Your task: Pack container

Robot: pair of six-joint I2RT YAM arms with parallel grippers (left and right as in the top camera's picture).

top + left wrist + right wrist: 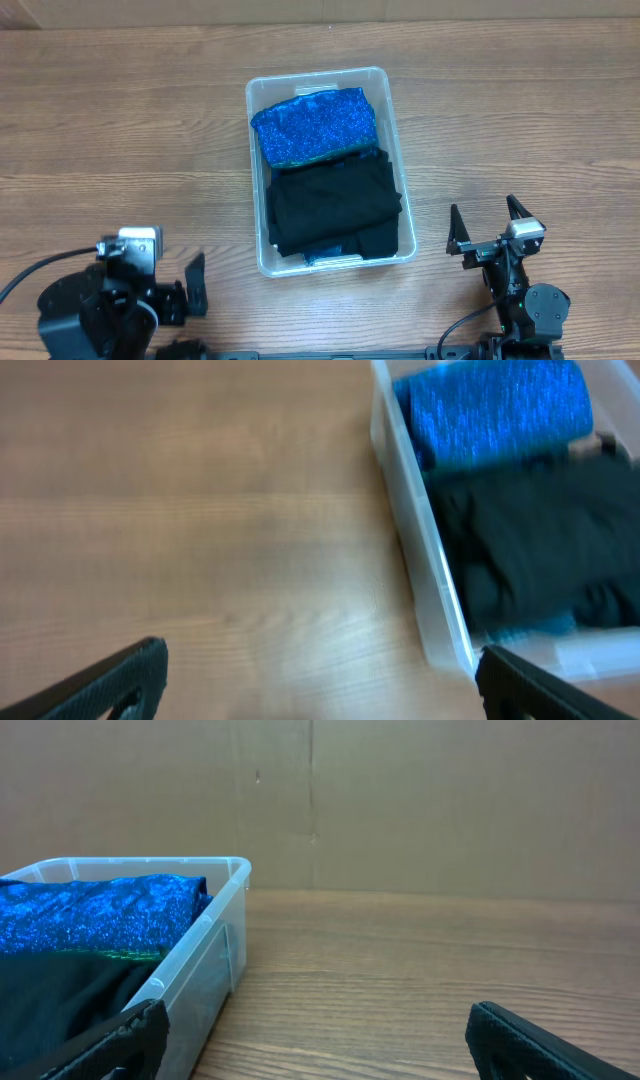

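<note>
Clear plastic forms the container [255,190], a rectangular bin with rounded corners and a rimmed edge that sits on the wooden tabletop [120,130]. It lies between the two arms, ahead of both. From the left end effector [322,660] it is forward and off to the right. From the right end effector [482,210] it is forward and off to the left, near but not touching.

Both end effectors stand wide open and hold nothing; bare wood shows between the fingers of each. In the left wrist view the container's long side wall runs up the right side of the picture, and the right-hand finger [545,690] sits low just beside the bin's near corner. The overhead view shows a gap between them. In the right wrist view the bin's long side wall runs away beyond the left-hand finger [110,1045].

Inside the bin, a folded piece of glittery blue fabric [315,125] fills the end farther from the end effectors. Black cloth [335,205] fills the nearer end and touches the blue piece. A sliver of blue peeks out under the black cloth at the near wall.

A brown cardboard-like wall [450,800] stands beyond the tabletop's far edge.
</note>
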